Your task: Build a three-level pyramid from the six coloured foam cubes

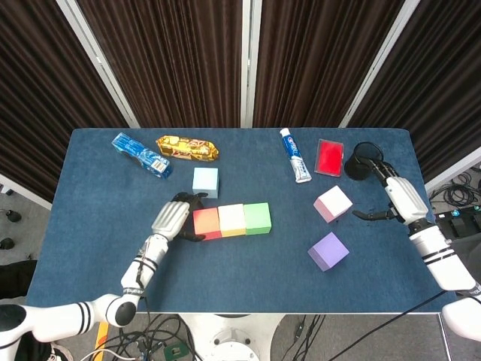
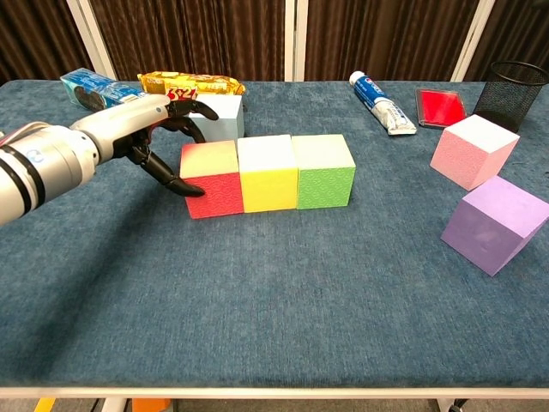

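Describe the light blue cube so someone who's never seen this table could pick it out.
Find the row of red, yellow and green cubes mid-table. Just behind its red end, toward the curtains, a lone light blue cube sits apart. It is the palest cube, and the only one on the left besides the row.

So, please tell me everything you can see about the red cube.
The red cube is a foam block, red on its sides with a paler top. It stands flat on the blue table at the left end of a row, touching the yellow cube. The left robot hand reaches around it from the left, with dark fingertips at its front and back.
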You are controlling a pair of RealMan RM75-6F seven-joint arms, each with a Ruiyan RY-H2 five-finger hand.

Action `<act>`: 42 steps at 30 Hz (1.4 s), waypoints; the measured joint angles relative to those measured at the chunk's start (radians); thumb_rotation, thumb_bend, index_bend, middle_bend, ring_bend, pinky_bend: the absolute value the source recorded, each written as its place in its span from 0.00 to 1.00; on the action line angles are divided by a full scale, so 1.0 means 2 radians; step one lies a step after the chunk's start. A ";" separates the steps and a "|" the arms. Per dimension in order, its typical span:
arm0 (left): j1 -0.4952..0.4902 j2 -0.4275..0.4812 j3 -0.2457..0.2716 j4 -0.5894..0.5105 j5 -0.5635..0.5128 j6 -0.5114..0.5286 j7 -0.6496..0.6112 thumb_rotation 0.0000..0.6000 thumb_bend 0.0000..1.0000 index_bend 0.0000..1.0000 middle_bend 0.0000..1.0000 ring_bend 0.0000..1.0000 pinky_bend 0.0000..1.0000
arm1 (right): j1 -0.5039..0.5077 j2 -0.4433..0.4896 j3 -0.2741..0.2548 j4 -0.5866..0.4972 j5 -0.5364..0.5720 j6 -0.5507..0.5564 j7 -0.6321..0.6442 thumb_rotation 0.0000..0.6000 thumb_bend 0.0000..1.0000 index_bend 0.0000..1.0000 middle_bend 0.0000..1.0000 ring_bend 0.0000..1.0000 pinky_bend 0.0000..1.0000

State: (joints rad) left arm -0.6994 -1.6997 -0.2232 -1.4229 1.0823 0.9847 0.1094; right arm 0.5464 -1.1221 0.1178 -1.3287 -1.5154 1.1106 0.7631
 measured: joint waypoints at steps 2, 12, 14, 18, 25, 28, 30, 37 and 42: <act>0.001 0.000 0.000 -0.001 0.003 0.001 -0.003 1.00 0.09 0.12 0.21 0.12 0.11 | 0.000 0.000 0.000 0.000 0.000 0.000 -0.001 1.00 0.03 0.00 0.14 0.00 0.00; 0.004 0.010 0.007 -0.010 0.022 -0.008 -0.025 1.00 0.06 0.09 0.13 0.05 0.11 | 0.000 0.002 0.000 -0.005 0.000 0.000 -0.005 1.00 0.03 0.00 0.14 0.00 0.00; 0.004 0.011 0.008 -0.011 0.023 -0.010 -0.027 1.00 0.06 0.09 0.12 0.05 0.11 | 0.000 0.001 0.000 -0.005 0.000 0.000 -0.005 1.00 0.03 0.00 0.14 0.00 0.00; 0.004 0.009 0.007 -0.010 0.023 -0.008 -0.030 1.00 0.06 0.09 0.11 0.04 0.11 | 0.000 0.001 0.000 -0.004 0.000 0.000 -0.004 1.00 0.03 0.00 0.14 0.00 0.00; 0.008 0.001 0.006 -0.008 0.029 0.010 -0.023 1.00 0.06 0.08 0.08 0.02 0.11 | 0.000 0.001 0.000 -0.002 -0.001 0.002 0.000 1.00 0.03 0.00 0.14 0.00 0.00; 0.008 -0.007 0.006 -0.004 0.030 0.016 -0.016 1.00 0.06 0.07 0.07 0.02 0.11 | -0.001 0.002 -0.001 -0.002 -0.002 0.002 0.001 1.00 0.03 0.00 0.14 0.00 0.00; 0.007 -0.012 0.004 0.000 0.030 0.017 -0.015 1.00 0.05 0.07 0.07 0.02 0.11 | 0.000 0.001 -0.001 -0.001 -0.003 0.002 0.002 1.00 0.03 0.00 0.14 0.00 0.00; 0.002 -0.028 -0.002 0.013 0.029 0.018 -0.011 1.00 0.06 0.07 0.06 0.02 0.11 | -0.001 0.000 -0.002 0.004 -0.003 0.003 0.007 1.00 0.03 0.00 0.14 0.00 0.00; -0.001 -0.036 -0.008 0.022 0.026 0.019 -0.008 1.00 0.05 0.07 0.06 0.02 0.11 | -0.002 0.000 -0.003 0.009 -0.002 0.003 0.011 1.00 0.03 0.00 0.14 0.00 0.00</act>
State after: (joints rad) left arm -0.7018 -1.7709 -0.2385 -1.3794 1.1341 1.0230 0.0938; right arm 0.5418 -1.1220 0.1120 -1.3100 -1.5201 1.1160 0.7855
